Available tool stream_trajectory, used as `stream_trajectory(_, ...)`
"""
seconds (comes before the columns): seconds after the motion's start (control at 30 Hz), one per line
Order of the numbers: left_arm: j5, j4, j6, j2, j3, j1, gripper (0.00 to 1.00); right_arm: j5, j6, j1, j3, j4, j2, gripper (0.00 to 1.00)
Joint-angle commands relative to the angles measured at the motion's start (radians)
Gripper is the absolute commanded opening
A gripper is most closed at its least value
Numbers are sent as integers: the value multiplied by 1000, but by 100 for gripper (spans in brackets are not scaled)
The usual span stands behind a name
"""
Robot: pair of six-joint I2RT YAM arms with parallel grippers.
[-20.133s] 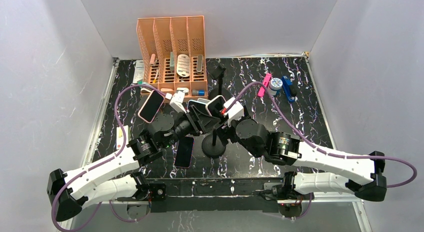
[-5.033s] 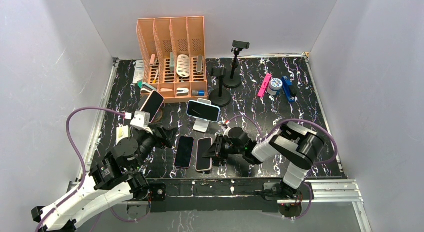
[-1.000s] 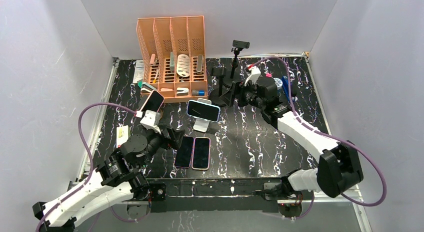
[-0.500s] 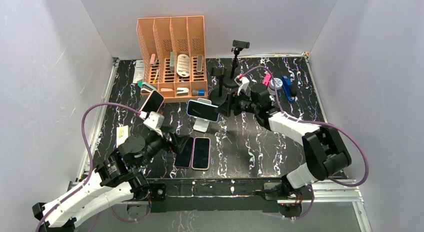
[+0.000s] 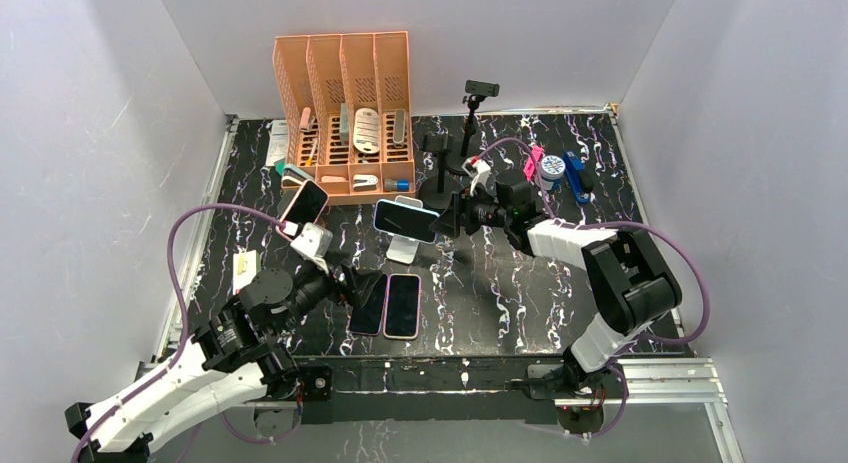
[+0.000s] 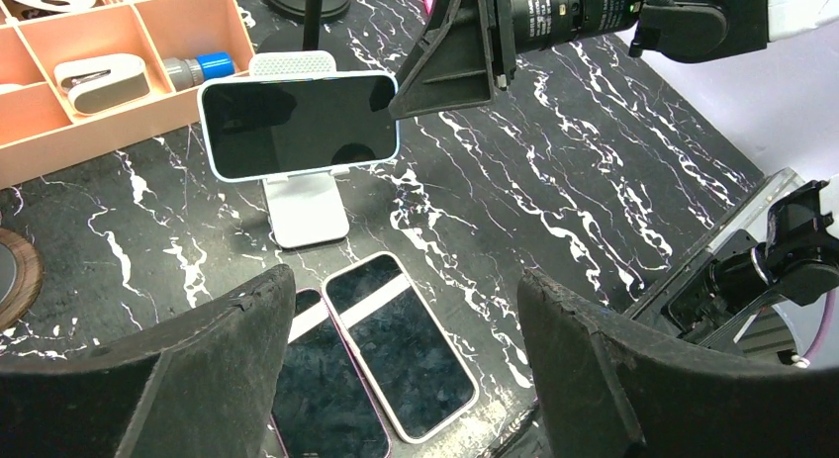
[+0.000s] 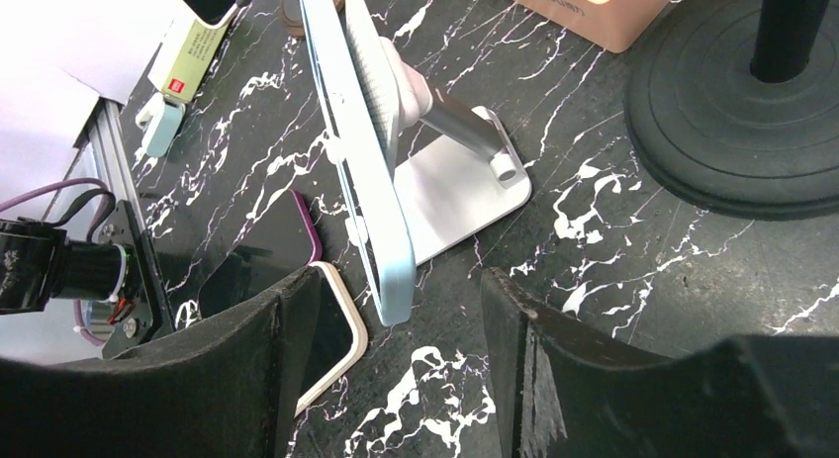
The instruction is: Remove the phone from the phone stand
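Swung left with the right gripper (image 5: 445,216) since a second ago, away from the black round-based stands (image 5: 452,168) and up to the light-blue-edged slab phone (image 5: 406,219). Now straddles its right end with jaws parted, a gap showing on each side, nothing clamped. Sits landscape, dark glossy screen tilted back, on the white bent-metal phone stand (image 5: 403,251), mid-table before the orange plastic organiser (image 5: 345,93). Hovers with the left gripper (image 6: 404,280) spread wide above two flat dark-screened phones (image 5: 387,304).
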Motion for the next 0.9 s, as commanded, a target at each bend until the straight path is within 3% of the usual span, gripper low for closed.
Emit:
stream_trajectory(0.0,2,19,15,15,2,1,79,-55,-17,-5,53,68,12,67)
stream_trajectory(0.43,11,22,19,5,-2,1,79,-108,13,-4,93,111,92,60)
stream_trajectory(0.87,5,21,23,7,-1,1,79,-137,46,-4,106,146,140,46)
